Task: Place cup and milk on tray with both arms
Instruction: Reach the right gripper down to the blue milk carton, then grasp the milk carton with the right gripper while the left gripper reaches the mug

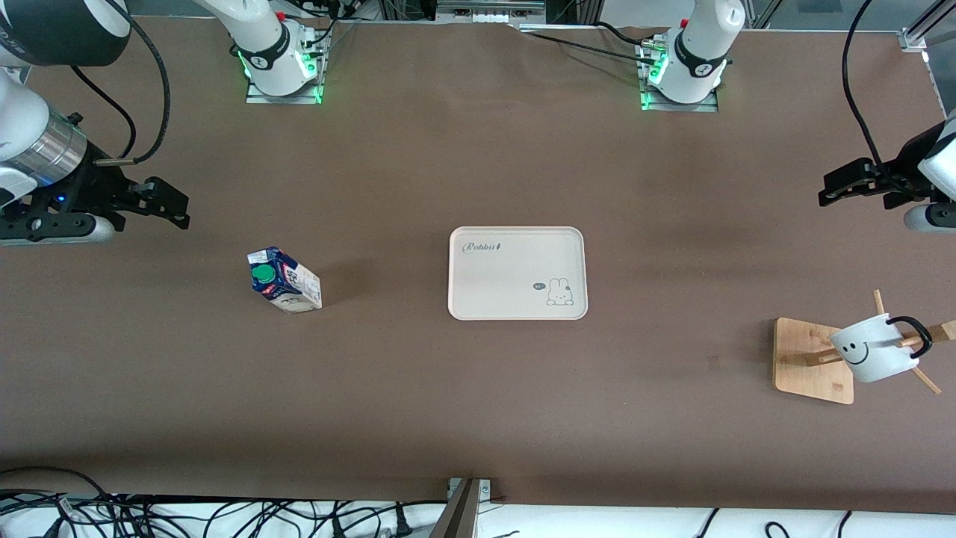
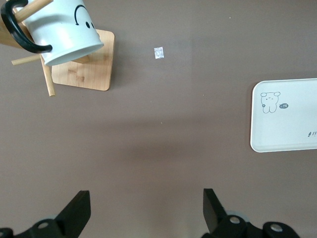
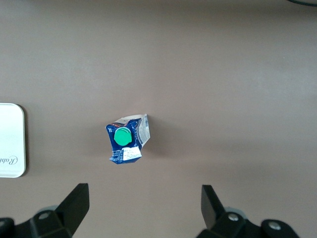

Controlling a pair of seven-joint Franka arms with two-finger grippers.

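Note:
The cream-white tray (image 1: 517, 273) lies empty at the table's middle; its edge shows in the left wrist view (image 2: 287, 116) and the right wrist view (image 3: 11, 141). The milk carton (image 1: 284, 280) stands toward the right arm's end, also in the right wrist view (image 3: 127, 139). The white smiley cup (image 1: 875, 347) hangs tilted on a peg of the wooden rack toward the left arm's end, also in the left wrist view (image 2: 63, 30). My right gripper (image 1: 160, 202) is open, up over bare table beside the milk. My left gripper (image 1: 844, 187) is open over bare table beside the rack.
The wooden rack base (image 1: 812, 360) with several pegs stands near the left arm's end. A small scrap (image 2: 158, 52) lies on the table between rack and tray. Cables run along the table edge nearest the front camera.

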